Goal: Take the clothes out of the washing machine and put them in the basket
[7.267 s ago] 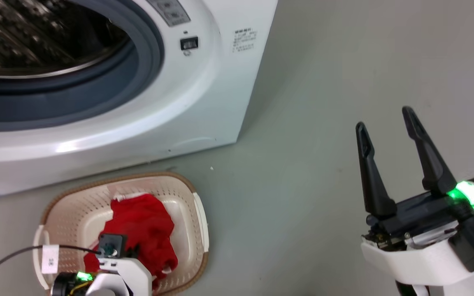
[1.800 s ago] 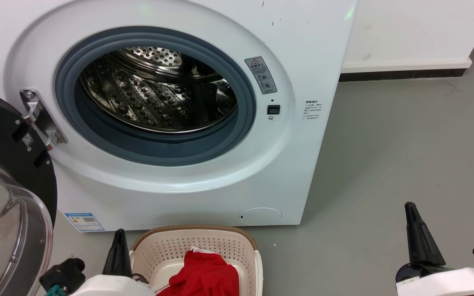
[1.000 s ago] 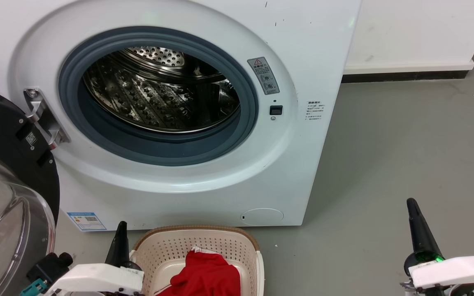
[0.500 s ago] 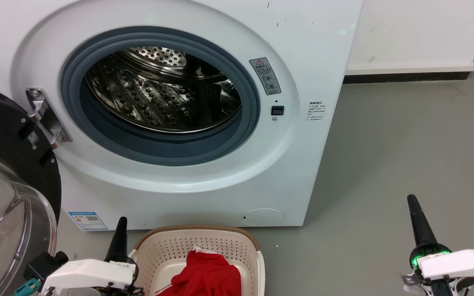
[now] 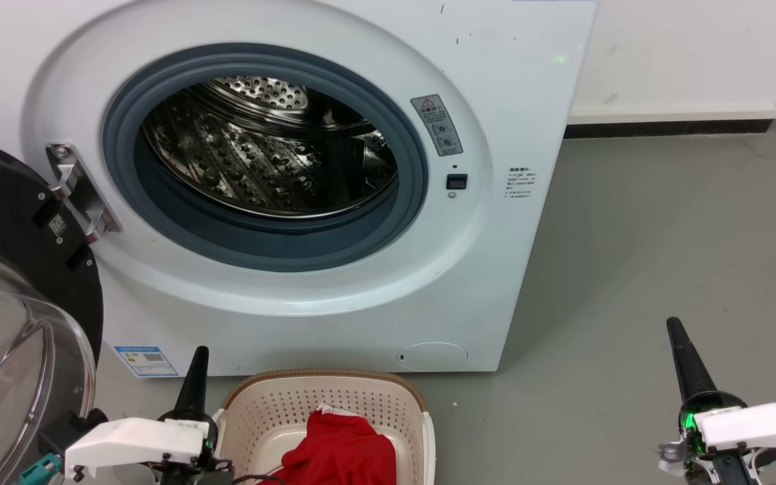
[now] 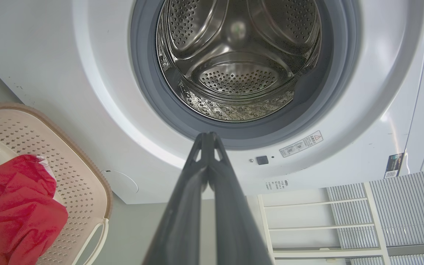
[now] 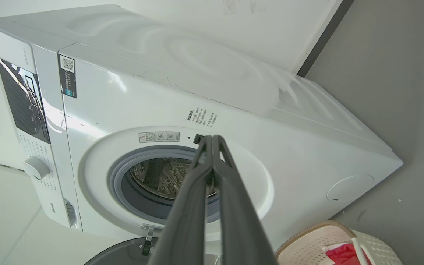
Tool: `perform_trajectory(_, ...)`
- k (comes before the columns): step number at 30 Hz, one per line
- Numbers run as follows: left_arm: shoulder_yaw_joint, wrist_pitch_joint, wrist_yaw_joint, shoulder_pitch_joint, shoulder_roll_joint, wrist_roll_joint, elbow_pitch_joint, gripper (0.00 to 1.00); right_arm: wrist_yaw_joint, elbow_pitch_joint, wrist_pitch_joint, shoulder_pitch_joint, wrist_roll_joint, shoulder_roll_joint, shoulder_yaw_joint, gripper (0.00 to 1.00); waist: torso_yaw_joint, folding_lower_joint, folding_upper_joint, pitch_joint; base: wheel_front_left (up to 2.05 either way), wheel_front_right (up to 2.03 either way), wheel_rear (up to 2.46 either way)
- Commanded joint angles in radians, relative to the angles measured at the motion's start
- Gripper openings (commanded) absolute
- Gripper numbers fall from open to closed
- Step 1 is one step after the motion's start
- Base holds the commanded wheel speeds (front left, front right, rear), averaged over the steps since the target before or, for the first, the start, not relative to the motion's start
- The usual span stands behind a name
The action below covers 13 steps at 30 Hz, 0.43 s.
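The white washing machine [image 5: 509,101] stands with its glass door [image 5: 17,337] swung open to the left, and its steel drum [image 5: 267,162] shows bare metal. On the floor in front sits the cream basket [image 5: 334,394] with red clothes [image 5: 337,448] heaped inside. My left gripper [image 5: 198,353] hangs just left of the basket, fingers pressed together and holding nothing; the left wrist view has its tips [image 6: 208,136] aimed at the drum [image 6: 237,55]. My right gripper [image 5: 675,327] is over bare floor at the lower right, also shut and holding nothing, its tips [image 7: 212,138] toward the machine [image 7: 160,95].
Grey floor [image 5: 664,222] stretches right of the machine to a white wall with a dark skirting [image 5: 671,124]. In the left wrist view a white shelving unit [image 6: 318,221] appears beside the machine, and the basket [image 6: 83,176] lies at the left edge.
The head camera has drifted slightly. Both arms have rolled a little at the wrists in the last second, staying low. Basket and clothes lie as before.
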Motion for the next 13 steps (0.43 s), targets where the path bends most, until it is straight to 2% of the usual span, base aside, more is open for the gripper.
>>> perform_trajectory(1, 0.007, 0.005, -0.006, -0.024, 0.004, -0.022, -0.003, 0.00, 0.000, 0.000, 0.003, -0.026, 0.024, -0.004, -0.004, 0.00, 0.000, 0.0000, 0.0000, 0.000, 0.00, 0.00, 0.00)
perform_trajectory(13, 0.022, 0.033, -0.031, -0.043, 0.001, -0.132, 0.014, 0.00, 0.000, 0.029, 0.033, -0.046, 0.132, -0.002, -0.015, 0.00, 0.004, -0.0001, 0.0000, -0.002, 0.00, 0.00, 0.00)
